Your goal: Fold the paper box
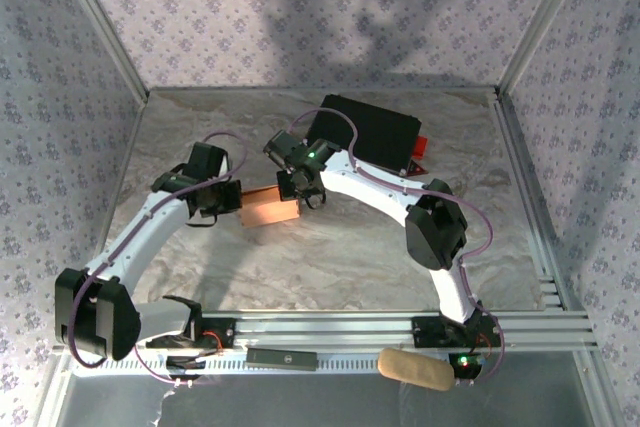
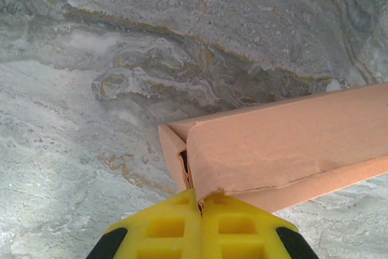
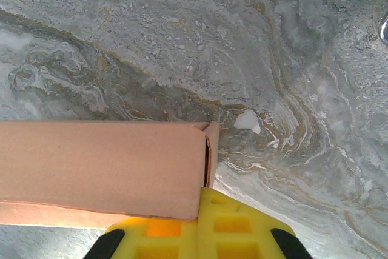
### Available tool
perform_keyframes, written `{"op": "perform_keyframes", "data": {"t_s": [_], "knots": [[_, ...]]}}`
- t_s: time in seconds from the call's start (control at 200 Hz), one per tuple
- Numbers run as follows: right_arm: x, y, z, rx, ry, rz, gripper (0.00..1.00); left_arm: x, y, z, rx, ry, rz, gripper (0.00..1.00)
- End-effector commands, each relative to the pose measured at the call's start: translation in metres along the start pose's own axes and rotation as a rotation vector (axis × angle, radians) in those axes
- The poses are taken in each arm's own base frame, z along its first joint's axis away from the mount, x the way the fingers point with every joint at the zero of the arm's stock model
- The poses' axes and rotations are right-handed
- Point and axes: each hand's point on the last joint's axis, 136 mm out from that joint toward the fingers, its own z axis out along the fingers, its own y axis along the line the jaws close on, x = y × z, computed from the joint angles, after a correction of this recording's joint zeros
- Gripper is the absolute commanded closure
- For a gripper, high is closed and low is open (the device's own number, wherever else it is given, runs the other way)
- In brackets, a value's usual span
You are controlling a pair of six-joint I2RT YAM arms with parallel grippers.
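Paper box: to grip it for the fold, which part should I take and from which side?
Likely its short ends, one tool from each side. The paper box is held up above the table, and thin end flaps stand at each end, easy to pinch. The left tool and right tool sit shut there.

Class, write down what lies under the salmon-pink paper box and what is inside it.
Under the paper box lies the marbled table, seen all around it. At the box's ends there are narrow dark gaps, but the inside itself is covered by the cardboard walls.
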Motion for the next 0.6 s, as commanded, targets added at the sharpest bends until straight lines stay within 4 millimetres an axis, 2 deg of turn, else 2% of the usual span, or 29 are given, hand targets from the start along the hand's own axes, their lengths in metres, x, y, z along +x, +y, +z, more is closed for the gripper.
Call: {"op": "perform_keyframes", "data": {"t_s": [0.0, 0.23, 0.315, 0.45, 0.6], "knots": [[0.017, 0.005, 0.015, 0.016, 0.06, -0.022, 1.0, 0.019, -0.009, 0.002, 0.044, 0.045, 0.01, 1.0], [0.021, 0.006, 0.014, 0.032, 0.057, -0.042, 1.0, 0.03, -0.007, 0.007, 0.032, 0.035, -0.011, 1.0], [0.022, 0.003, 0.015, 0.044, 0.056, -0.051, 1.0, 0.028, -0.007, -0.003, 0.029, 0.0, -0.047, 0.81], [0.024, 0.001, 0.015, 0.047, 0.053, -0.057, 1.0, 0.021, -0.014, -0.031, 0.076, -0.089, -0.123, 0.63], [0.024, 0.001, 0.015, 0.044, 0.048, -0.059, 1.0, 0.021, -0.014, -0.054, 0.14, -0.158, -0.328, 0.54]]}}
